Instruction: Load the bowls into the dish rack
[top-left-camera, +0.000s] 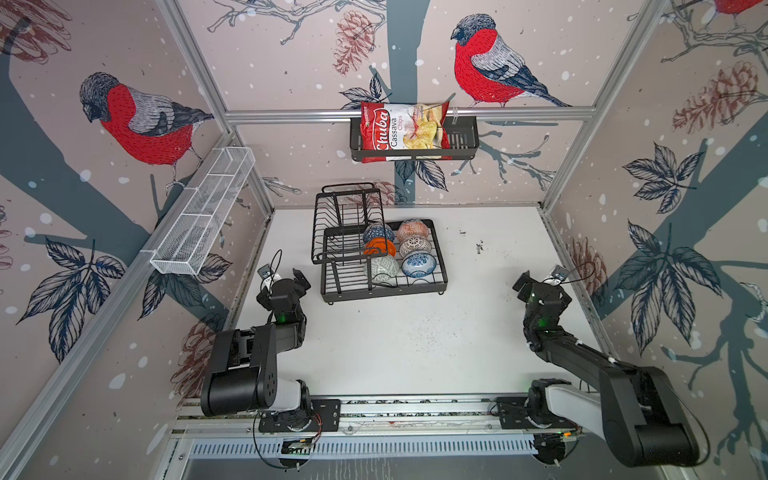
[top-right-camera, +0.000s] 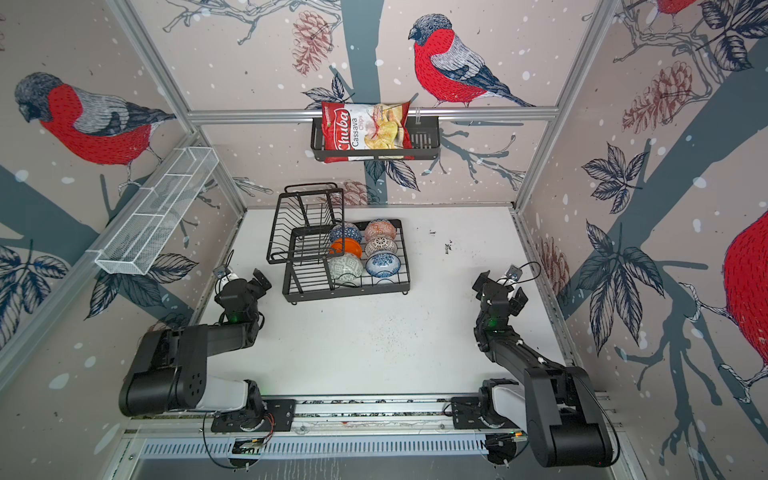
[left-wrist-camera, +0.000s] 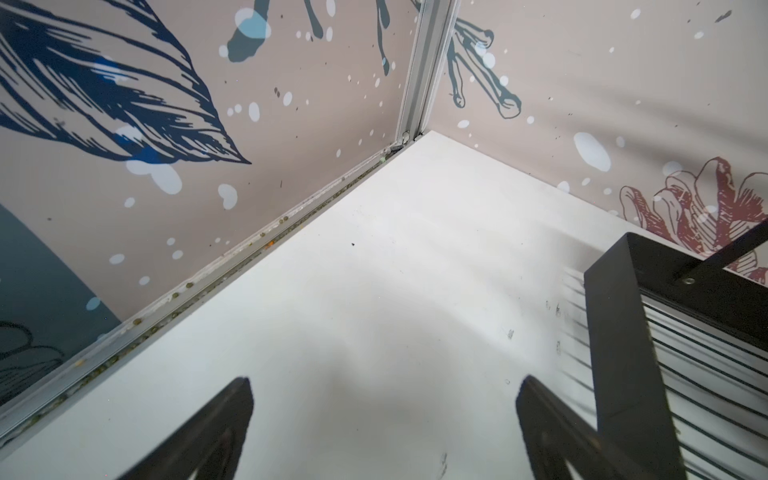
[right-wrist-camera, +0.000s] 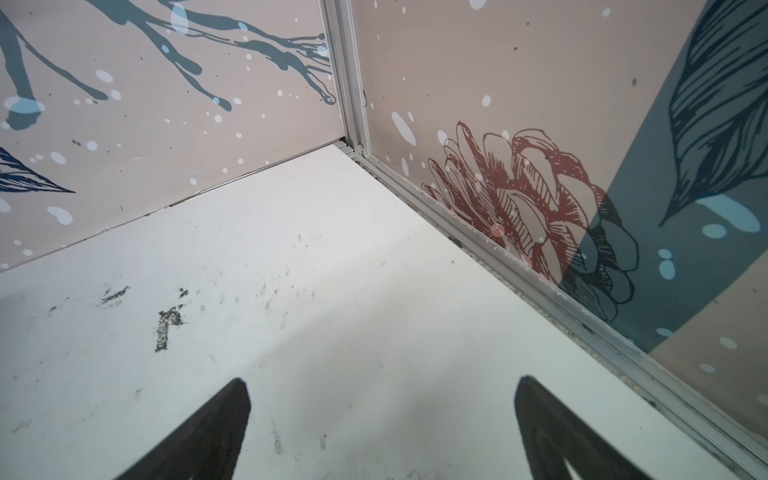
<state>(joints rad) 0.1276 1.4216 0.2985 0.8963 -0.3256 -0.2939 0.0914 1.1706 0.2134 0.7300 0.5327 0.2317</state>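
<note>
- the left fingers (left-wrist-camera: 216, 428) stand spread wide, gripping nothing, with bare white worktop (left-wrist-camera: 374, 332) under the gap.
- the right fingers (right-wrist-camera: 208, 432) are spread just as wide and grip nothing. the worktop below and ahead of them carries dark scuff marks (right-wrist-camera: 168, 324).
- the dish rack (top-left-camera: 374, 291) sits on the worktop between the two sets of fingers, much closer to the left ones. its black corner post (left-wrist-camera: 623, 332) is just beside the left fingers in the left wrist view (whether they touch, i cannot tell), and the rack is well apart from the right fingers.
- all six bowls (top-right-camera: 380, 246) are in the rack's lower tier, tipped on edge in two rows of three, in the half of the rack farther from the left fingers. both top views show this.
- in the row on the left fingers' side, the grey-green patterned bowl (top-left-camera: 381, 267) is nearest them, then the plain orange bowl (top-left-camera: 380, 248), then the dark-blue geometric bowl (top-left-camera: 378, 232).
- in the row on the right fingers' side, the white bowl with blue flowers (top-left-camera: 419, 264) comes first, then the white bowl with dark lattice (top-left-camera: 414, 247), then the orange-red and white patterned bowl (top-left-camera: 412, 230).
- the raised upper basket (top-left-camera: 345, 208) stands over the rack's half closest to the left fingers, and its wires cross in front of the orange bowl.
- far beyond both sets of fingers, a chips bag (top-left-camera: 399, 131) leans in a black shelf basket (top-left-camera: 465, 141) on the back wall.
- a white mesh basket (top-left-camera: 199, 220) hangs on the side wall above the left fingers.
</note>
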